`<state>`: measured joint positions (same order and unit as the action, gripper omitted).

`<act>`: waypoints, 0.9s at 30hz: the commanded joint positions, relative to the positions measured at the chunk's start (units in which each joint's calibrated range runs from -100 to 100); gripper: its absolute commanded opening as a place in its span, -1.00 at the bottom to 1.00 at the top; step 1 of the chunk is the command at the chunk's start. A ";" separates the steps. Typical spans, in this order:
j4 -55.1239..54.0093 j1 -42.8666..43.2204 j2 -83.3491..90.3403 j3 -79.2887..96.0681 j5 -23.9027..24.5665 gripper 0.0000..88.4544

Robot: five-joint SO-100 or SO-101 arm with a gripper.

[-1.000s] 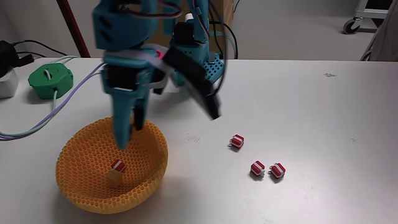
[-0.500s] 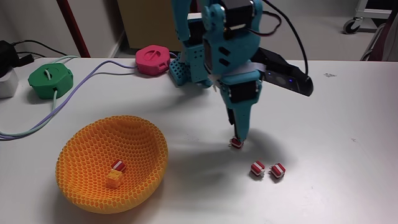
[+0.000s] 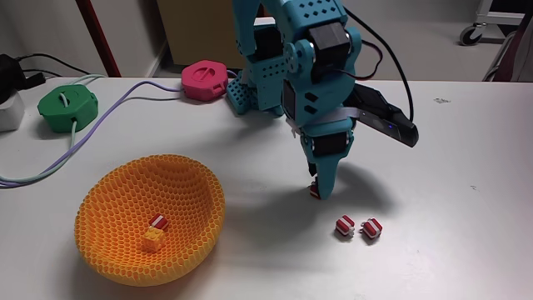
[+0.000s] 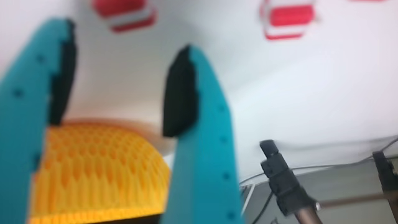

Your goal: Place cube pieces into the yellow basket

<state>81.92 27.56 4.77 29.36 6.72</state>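
Note:
The yellow basket [image 3: 112, 250] rests at the front left of the table, holding a red-and-white cube [image 3: 158, 222] and a yellow-orange cube [image 3: 151, 240]. Three more red cube pieces lie on the table to its right. My gripper [image 3: 320, 190] points straight down, its tips at the nearest one [image 3: 312, 191]; the other two [image 3: 344, 226] [image 3: 371, 228] sit side by side closer to the front. In the wrist view my gripper [image 4: 121, 50] is open, nothing between its black pads [image 4: 180, 93]. A cube [image 4: 124, 14] lies just past the tips, another [image 4: 289, 18] to the right, the basket [image 4: 93, 168] behind.
A green puck [image 3: 67, 107] with a cable and a pink puck [image 3: 205, 79] stand at the back of the table. Grey and lilac cables [image 3: 50, 162] trail along the left side. The arm's teal base [image 3: 250, 92] is at the back centre. Bare table stretches to the right.
The arm swung from above the basket to the right, over the loose cubes. In the last half second it sank a little at the nearest cube.

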 commanded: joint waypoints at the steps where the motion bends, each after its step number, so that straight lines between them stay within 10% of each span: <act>1: -1.64 0.86 -1.17 -1.19 -0.05 -0.51; 10: -5.12 0.96 -4.77 -0.52 0.24 -0.50; 19: -7.46 -0.54 -7.42 -0.91 -1.95 -1.00; 27: 10.52 -9.20 3.37 -26.33 -3.76 -1.00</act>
<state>86.47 22.92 1.13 16.26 3.98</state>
